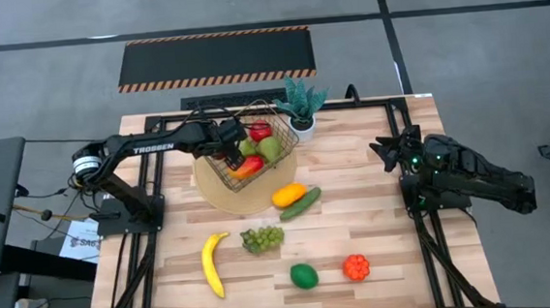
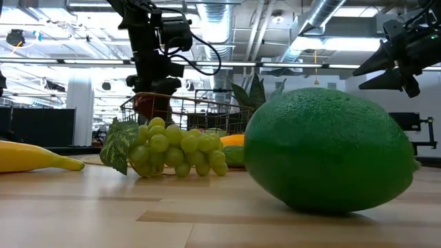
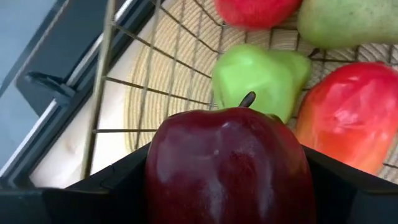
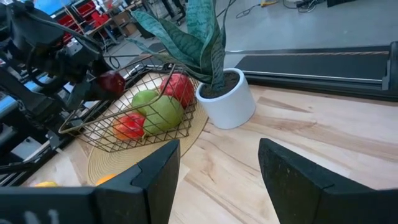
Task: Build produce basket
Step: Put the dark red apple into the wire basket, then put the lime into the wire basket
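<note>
Lime [image 2: 329, 149]: nearest, on worktop [image 1: 375, 196].
Left gripper [image 3: 230, 186]: fingers clamp dark red apple [image 3: 229, 165], over left part of basket [image 1: 220, 168].
Basket: far-left worktop; holds pears, red fruit.
Right gripper [image 4: 214, 168]: fingers apart, empty, far right.

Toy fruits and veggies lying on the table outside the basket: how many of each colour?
Yellow: 1, the banana
Green: 3, the grapes, the cucumber, the lime
Orange: 2, the mango, the round orange piece
Total: 6
</note>
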{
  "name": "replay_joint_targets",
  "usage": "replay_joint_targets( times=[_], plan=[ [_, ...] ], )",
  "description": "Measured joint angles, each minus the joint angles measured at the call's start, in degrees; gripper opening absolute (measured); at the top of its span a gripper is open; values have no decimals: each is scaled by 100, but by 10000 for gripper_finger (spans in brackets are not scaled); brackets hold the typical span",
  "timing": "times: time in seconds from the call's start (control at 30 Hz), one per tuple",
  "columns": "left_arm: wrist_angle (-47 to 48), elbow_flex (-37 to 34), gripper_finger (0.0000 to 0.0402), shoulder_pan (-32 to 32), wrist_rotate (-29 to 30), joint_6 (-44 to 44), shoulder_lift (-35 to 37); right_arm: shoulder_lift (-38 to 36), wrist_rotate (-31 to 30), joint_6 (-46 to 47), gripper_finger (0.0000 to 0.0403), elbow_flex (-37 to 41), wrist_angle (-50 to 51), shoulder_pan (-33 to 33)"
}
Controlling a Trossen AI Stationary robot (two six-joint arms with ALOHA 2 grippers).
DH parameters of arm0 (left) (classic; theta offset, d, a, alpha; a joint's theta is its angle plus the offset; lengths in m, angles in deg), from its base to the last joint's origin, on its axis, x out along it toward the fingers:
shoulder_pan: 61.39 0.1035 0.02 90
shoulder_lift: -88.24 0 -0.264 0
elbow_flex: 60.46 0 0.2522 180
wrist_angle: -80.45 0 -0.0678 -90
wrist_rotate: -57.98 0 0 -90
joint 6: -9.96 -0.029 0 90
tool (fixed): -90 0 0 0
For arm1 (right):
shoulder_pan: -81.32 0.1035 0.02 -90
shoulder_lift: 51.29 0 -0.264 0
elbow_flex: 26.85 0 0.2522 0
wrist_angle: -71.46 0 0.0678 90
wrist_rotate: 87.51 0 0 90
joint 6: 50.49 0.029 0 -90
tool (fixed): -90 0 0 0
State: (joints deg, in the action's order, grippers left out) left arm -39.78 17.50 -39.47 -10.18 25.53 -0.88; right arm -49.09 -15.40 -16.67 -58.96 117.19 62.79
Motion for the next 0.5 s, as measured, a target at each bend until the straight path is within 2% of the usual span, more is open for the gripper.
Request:
replay_joint_targets(
  times=[0.27,0.5],
  plan=[
    [-3,0,357,0,119,-45,0,-2,-4,-90,240,0,-96,1],
    [131,344,362,-4,-7,-61,-4,-1,-4,-90,240,0,-97,1]
  ],
)
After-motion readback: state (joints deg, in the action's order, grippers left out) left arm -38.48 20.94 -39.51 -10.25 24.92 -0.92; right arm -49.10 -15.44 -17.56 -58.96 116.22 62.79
